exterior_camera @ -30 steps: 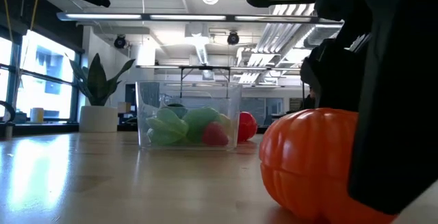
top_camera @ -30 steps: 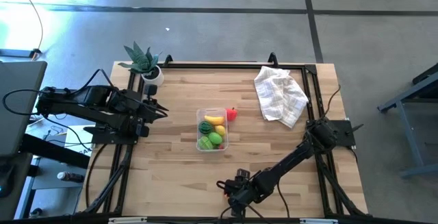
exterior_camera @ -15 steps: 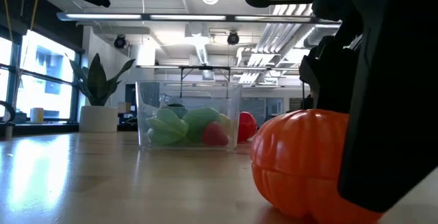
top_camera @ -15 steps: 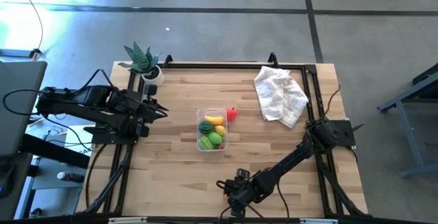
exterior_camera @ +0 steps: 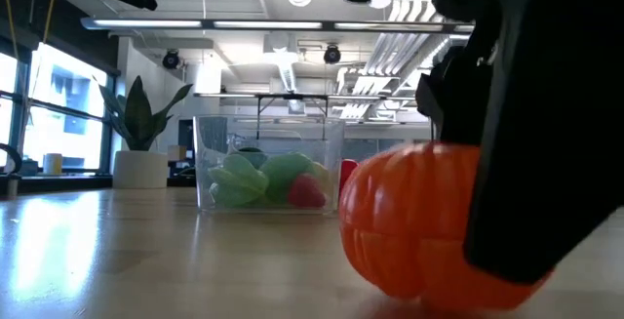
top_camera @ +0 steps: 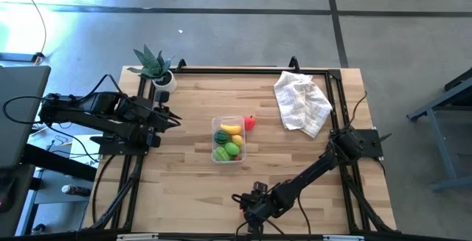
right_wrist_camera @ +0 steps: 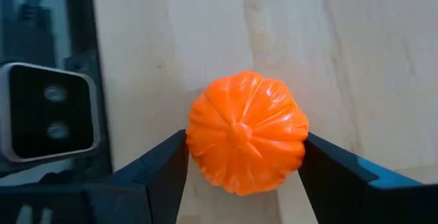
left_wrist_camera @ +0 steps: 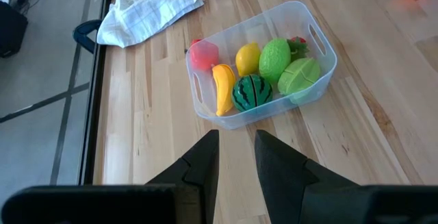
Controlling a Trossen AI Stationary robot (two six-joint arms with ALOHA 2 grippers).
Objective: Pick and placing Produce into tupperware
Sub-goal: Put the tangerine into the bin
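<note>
My right gripper [right_wrist_camera: 245, 183] is at the table's near edge [top_camera: 249, 200], shut on an orange ribbed toy fruit [right_wrist_camera: 246, 142], which looms large in the low view [exterior_camera: 409, 221]. The clear tub [top_camera: 228, 142] stands mid-table and holds a banana [left_wrist_camera: 222, 87], a striped watermelon [left_wrist_camera: 252, 92], a lemon [left_wrist_camera: 248, 58], two light green pieces [left_wrist_camera: 287, 66] and a red one. Another red fruit [top_camera: 250, 122] lies on the table by the tub's far right corner. My left gripper [left_wrist_camera: 237, 148] waits left of the tub [top_camera: 168, 116], open by a narrow gap. My right gripper pinches the orange fruit between its two fingers [right_wrist_camera: 161, 172], one on each side of its ribbed belly [right_wrist_camera: 198, 148]. The fingers come at it from above, pointing down. Whether its underside rests on the table or hangs just off it, I cannot tell.
A small camera box [right_wrist_camera: 48, 111] sits at the near edge, right beside the orange fruit. A crumpled white cloth [top_camera: 302, 102] lies at the far right, and a potted plant [top_camera: 155, 68] stands at the far left corner. Bare wood lies between the gripper and the tub.
My right gripper, with the orange fruit in it, has shifted only slightly toward the table's left edge, as the low view shows. The fruit now covers part of the red fruit behind it in that view.
</note>
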